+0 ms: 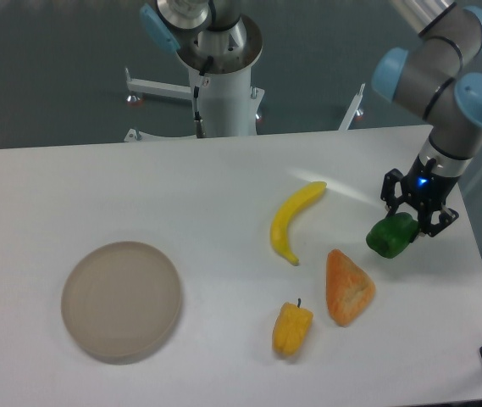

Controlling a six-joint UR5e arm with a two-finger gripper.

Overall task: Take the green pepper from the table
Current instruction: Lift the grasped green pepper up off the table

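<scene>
While the gripper (413,222) clamps the green pepper (392,236), the pepper hangs over the white table (139,195), right of an orange wedge (348,287).

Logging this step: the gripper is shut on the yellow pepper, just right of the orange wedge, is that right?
Not quite. The fixed camera shows the gripper shut on the green pepper, up and right of the orange wedge. The yellow pepper lies untouched on the table.
</scene>
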